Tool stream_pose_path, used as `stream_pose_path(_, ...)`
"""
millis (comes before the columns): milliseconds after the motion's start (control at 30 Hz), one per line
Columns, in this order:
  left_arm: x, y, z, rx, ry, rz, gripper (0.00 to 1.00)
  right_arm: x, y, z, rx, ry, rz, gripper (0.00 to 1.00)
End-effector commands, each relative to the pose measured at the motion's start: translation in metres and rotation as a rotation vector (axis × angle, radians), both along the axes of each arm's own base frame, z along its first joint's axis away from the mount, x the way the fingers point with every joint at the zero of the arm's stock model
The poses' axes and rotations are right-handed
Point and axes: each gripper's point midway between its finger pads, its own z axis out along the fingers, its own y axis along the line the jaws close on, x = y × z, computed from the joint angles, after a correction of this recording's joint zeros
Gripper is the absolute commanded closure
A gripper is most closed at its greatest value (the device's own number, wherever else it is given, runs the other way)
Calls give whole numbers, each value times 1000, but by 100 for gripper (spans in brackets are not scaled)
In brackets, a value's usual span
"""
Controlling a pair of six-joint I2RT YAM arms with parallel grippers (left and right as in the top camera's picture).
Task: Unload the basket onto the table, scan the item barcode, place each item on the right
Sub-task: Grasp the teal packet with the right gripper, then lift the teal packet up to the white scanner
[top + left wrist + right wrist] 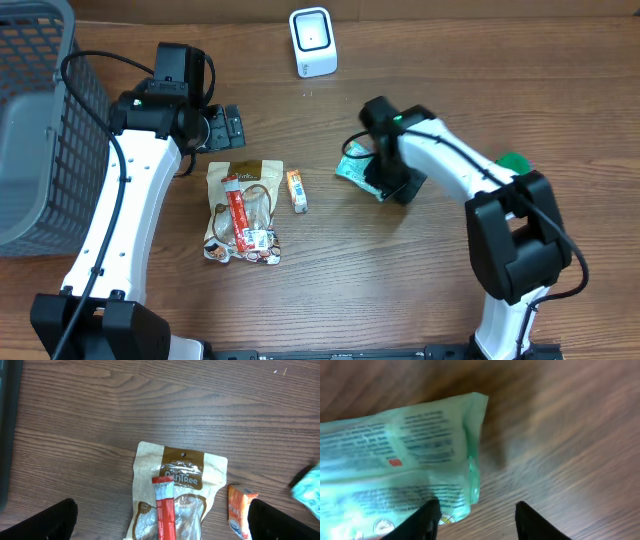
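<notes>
Even, soft light is falling from above on the wooden table, leaving the overhead view bright and sharp, with faint shadows lying under the arms. The white scanner is showing almost washed out. In the left wrist view the snack pouch is catching small glints on its clear window, and the left gripper is showing its fingers as soft black shapes. The right wrist view is looking blurred throughout: the green packet is glowing pale, its print smearing, and a dark shadow is spreading on the wood behind it
</notes>
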Motion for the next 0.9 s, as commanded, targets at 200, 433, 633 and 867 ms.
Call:
stream_pose_path(200, 4, -4, 4, -12, -13, 4, 0, 35, -8, 44, 238, -39, 193, 33)
stream_pose_path(433, 4, -4, 4, -12, -14, 4, 0, 28, -4, 36, 242, -20, 194, 33)
stream_pose_path(633, 4, -4, 4, -12, -14, 4, 0, 29, 13, 19, 285, -45, 162, 34)
stream_pose_path(867, 4, -4, 4, -12, -14, 3, 0, 29, 12, 0, 290, -68, 151, 37)
